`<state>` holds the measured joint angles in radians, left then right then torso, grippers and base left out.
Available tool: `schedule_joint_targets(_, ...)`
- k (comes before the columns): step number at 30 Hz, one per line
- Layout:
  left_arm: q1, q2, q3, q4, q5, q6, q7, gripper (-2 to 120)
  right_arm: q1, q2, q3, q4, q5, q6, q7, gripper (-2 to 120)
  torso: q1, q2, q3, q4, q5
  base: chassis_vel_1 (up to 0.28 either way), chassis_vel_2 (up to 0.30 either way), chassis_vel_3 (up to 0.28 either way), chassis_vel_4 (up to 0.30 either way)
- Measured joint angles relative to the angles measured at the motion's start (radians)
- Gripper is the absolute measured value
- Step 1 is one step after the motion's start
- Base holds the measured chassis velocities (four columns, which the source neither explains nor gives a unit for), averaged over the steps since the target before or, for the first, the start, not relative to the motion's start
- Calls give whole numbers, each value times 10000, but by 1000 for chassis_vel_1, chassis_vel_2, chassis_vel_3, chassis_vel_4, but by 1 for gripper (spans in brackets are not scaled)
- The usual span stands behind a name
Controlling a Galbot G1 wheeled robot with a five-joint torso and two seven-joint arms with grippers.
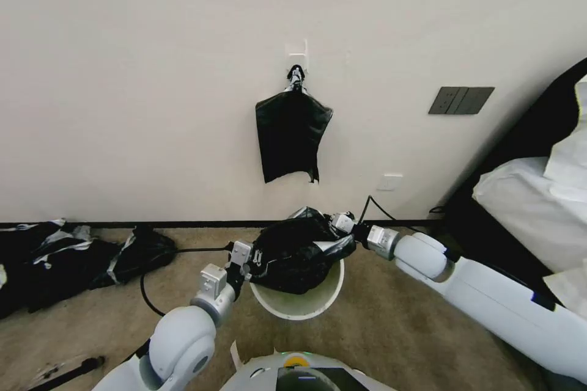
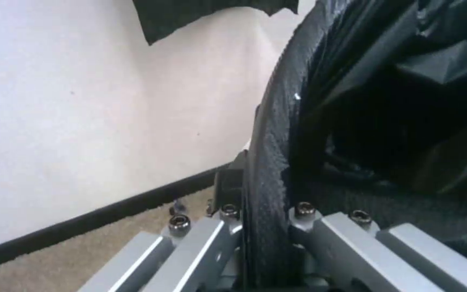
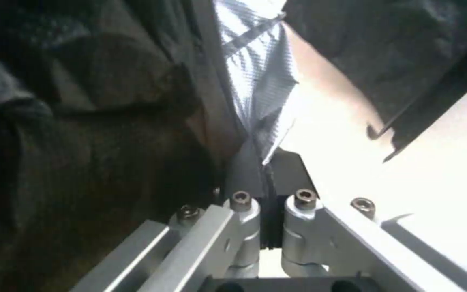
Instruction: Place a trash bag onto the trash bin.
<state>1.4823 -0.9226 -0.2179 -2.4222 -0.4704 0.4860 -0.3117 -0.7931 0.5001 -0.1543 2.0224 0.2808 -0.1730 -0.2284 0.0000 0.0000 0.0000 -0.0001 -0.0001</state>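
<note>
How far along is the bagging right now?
Done: both grippers have the trash bag, the left gripper and right gripper pinching opposite edges. In hand: it is held bunched over the trash bin. Left: spreading its mouth around the rim, which is bare at the front.

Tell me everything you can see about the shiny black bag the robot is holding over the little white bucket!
The thin glossy black plastic trash bag is crumpled and puffed up, with silvery-grey glints on its folds. It sits over the mouth of the small round cream-white plastic bin on the carpet, covering the far part of the rim while the near rim shows bare. The left claw pinches one edge and the right claw pinches the opposite edge, holding it stretched between them. Each wrist view shows film clamped between closed fingers.
</note>
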Motion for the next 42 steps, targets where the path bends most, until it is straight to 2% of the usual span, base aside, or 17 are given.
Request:
schedule_joint_targets(8, -203, 17, 134, 182, 279, -210, 242, 1, 6, -273, 116, -431, -611, 1162, -1130, 0, 0, 0, 0, 0, 2, 0, 0, 0, 0)
schedule_joint_targets(10, -270, 17, 167, 221, 281, -225, 295, 1, -39, -281, 186, -559, -658, 1470, -1204, 7, 0, 0, 0, 0, 1, 0, 0, 0, 0)
schedule_joint_targets(12, -279, 15, 171, 233, 281, -226, 306, 1, -50, -281, 210, -597, -662, 1545, -1206, 9, 0, 0, 0, 0, 2, 0, 0, 0, 0)
schedule_joint_targets(15, -284, -30, 179, 337, 225, -226, 309, 1, -145, -233, 399, -740, -256, 1779, -893, 26, 0, 0, 0, 2, 3, 0, 0, 0, 0)
schedule_joint_targets(16, -284, -30, 179, 337, 225, -226, 309, 1, -145, -233, 399, -740, -256, 1779, -893, 26, 0, 0, 0, 2, 3, 0, 0, 0, 0)
schedule_joint_targets(22, -369, -129, 101, 562, -314, -121, 92, 1, -264, -281, 796, -515, 1089, 1684, -257, 52, 0, 0, 0, 1, 1, 0, 0, 0, 0)
schedule_joint_targets(23, -369, -129, 101, 562, -314, -121, 92, 1, -264, -281, 796, -515, 1089, 1684, -257, 52, 0, 0, 0, 1, 1, 0, 0, 0, 0)
schedule_joint_targets(26, -479, -205, 35, 700, -593, -43, -57, 1, -432, -343, 1227, -224, 1620, 1545, -73, 67, 0, 0, 0, 1, 1, 0, 0, 0, 0)
schedule_joint_targets(28, -495, -224, 23, 720, -657, -21, -93, 1, -469, -357, 1297, -175, 1693, 1526, -54, 68, 0, 0, 0, 1, 1, 0, 0, 0, 0)
schedule_joint_targets(30, -524, -272, -12, 778, -842, 42, -184, 1, -594, -405, 1516, -12, 1927, 1464, 7, 80, 0, 0, 0, 0, 0, 0, 0, 0, 0)
schedule_joint_targets(32, -537, -309, -28, 827, -910, 50, -245, 1, -689, -423, 1630, 106, 2087, 1400, 118, 85, 0, 0, 0, 1, 1, 0, 0, 0, 0)
schedule_joint_targets(34, -592, -439, -83, 985, -1130, 46, -535, 1, -977, -426, 1983, 618, 2580, 1074, 653, 95, 0, 0, 0, 0, 1, 0, 0, 0, 0)
schedule_joint_targets(35, -592, -439, -83, 985, -1130, 46, -535, 1, -977, -426, 1983, 618, 2580, 1074, 653, 95, 0, 0, 0, 0, 1, 0, 0, 0, 0)
schedule_joint_targets(38, -616, -635, -128, 1155, -1337, -66, -943, 1, -1656, -247, 2653, 1890, 4110, -195, 2355, 100, 0, 0, 0, 0, -1, 0, 0, 0, 0)
schedule_joint_targets(39, -616, -635, -128, 1155, -1337, -66, -943, 1, -1656, -247, 2653, 1890, 4110, -195, 2355, 100, 0, 0, 0, 0, -1, 0, 0, 0, 0)
schedule_joint_targets(40, -616, -684, -124, 1185, -1359, -132, -1068, 1, -1807, -130, 2772, 2262, 4646, -749, 3037, 100, 0, 0, 0, 0, -1, 0, 0, 0, 0)
schedule_joint_targets(42, -640, -807, -66, 1298, -1370, -344, -1365, 1, -2062, 322, 2960, 3229, 6457, -2395, 5274, 100, 0, 0, 0, 1, 0, 0, 0, 0, 0)
